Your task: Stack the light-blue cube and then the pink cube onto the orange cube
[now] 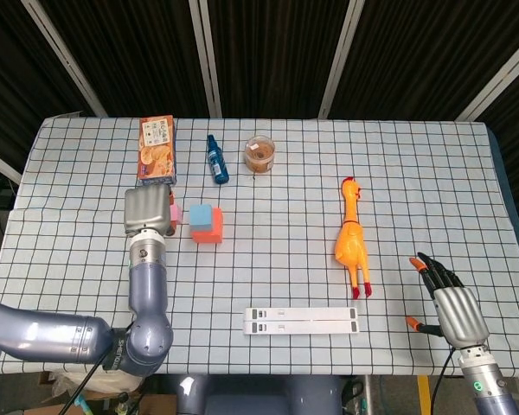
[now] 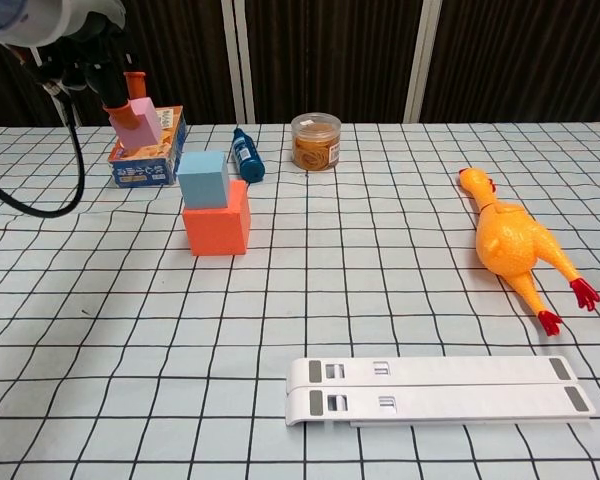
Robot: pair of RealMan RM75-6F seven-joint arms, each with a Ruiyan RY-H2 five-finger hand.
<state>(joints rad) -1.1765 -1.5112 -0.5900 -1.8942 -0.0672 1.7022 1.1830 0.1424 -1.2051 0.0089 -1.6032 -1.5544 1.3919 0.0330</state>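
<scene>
The light-blue cube (image 2: 203,178) sits on the orange cube (image 2: 217,228) left of the table's middle; in the head view the light-blue cube (image 1: 201,215) covers part of the orange cube (image 1: 213,232). My left hand (image 1: 148,212) grips the pink cube (image 2: 137,122) in the air, up and to the left of the stack; the head view shows only an edge of the pink cube (image 1: 175,214) beside the hand. The left hand (image 2: 85,50) is near the top left of the chest view. My right hand (image 1: 450,304) hangs open at the table's front right, holding nothing.
A cracker box (image 1: 156,150), a blue bottle (image 1: 216,159) and a round jar (image 1: 259,154) are at the back. A rubber chicken (image 1: 350,238) lies to the right. A white flat bar (image 1: 303,320) lies near the front edge.
</scene>
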